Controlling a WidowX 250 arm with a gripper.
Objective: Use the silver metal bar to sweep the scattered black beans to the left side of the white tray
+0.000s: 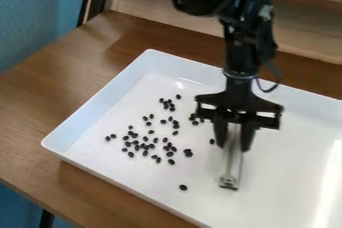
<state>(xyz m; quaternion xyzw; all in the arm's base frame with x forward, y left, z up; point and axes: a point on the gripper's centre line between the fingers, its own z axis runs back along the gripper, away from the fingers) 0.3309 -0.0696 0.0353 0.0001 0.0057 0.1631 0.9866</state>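
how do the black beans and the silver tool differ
The black beans are small, dark and oval; the silver tool is long, narrow and pale. The beans lie loose and scattered, some bunched together, while the tool is a single piece held between the fingers of the gripper. Both show against the white tray.

Black gripper point(233, 146) holding a slim grey tool point(231, 168), small dark beans point(183, 187) scattered across a white tray point(103, 103)

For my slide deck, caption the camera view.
Black gripper holding a metal tool in a white tray scattered with small black beans.
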